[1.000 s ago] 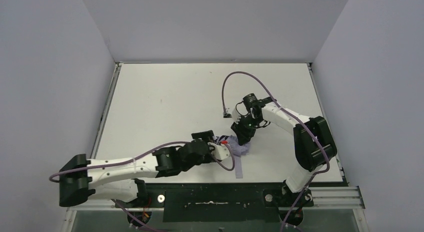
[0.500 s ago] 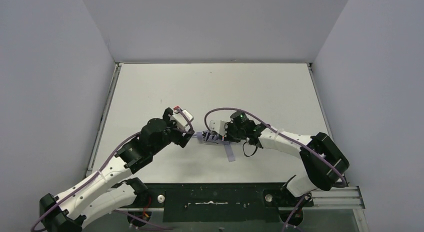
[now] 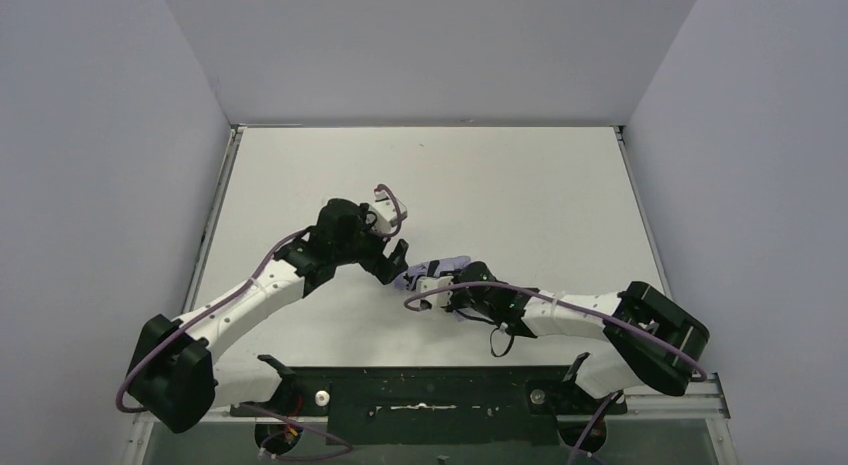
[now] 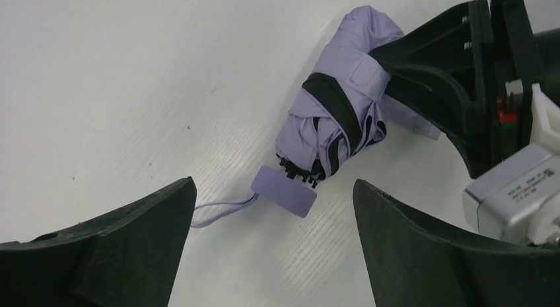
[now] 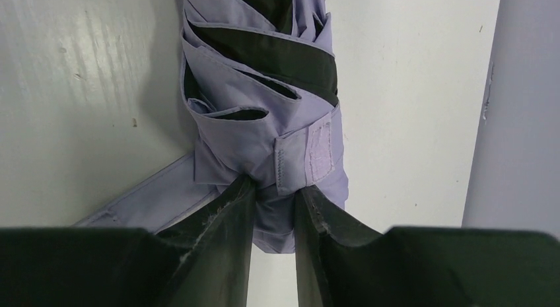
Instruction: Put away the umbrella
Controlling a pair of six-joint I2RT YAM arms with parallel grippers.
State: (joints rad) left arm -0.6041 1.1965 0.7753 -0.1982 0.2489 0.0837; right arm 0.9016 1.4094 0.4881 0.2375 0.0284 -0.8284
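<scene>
Top external: L claw wide, R claw pinching umbrella

Top external view, L to R: L claw (image 3: 392,263) sits w/ jaws spread wide, nothing gripped. Just off its tips, to its R, lies the umbrella (image 3: 436,270), folded into a short lavender bundle on the white table (image 3: 520,185). R claw (image 3: 446,279) is at the bundle's far end, opposite the L claw.

L wrist view: both L fingers (image 4: 132,247) frame the bottom corners, well apart. The handle (image 4: 284,191), a small flat lavender block, lies on the table just ahead of the gap between them, touching neither finger. Its thin wrist loop (image 4: 221,211) trails toward the L-side finger; can't tell if it touches. Beyond the handle the bundle angles up and away, black ribs showing at the near end, a black band across the folds. R claw's dark fingers clamp the bundle's far end.

R wrist view: R claw (image 5: 274,188) jaws narrow, nearly together, pinching lavender fabric at the umbrella's (image 5: 264,89) near end. The closure strap (image 5: 310,155) w/ a velcro patch sits right at the fingertips, and a flat lavender strip (image 5: 145,201) runs out to the claw's L along the table.
</scene>
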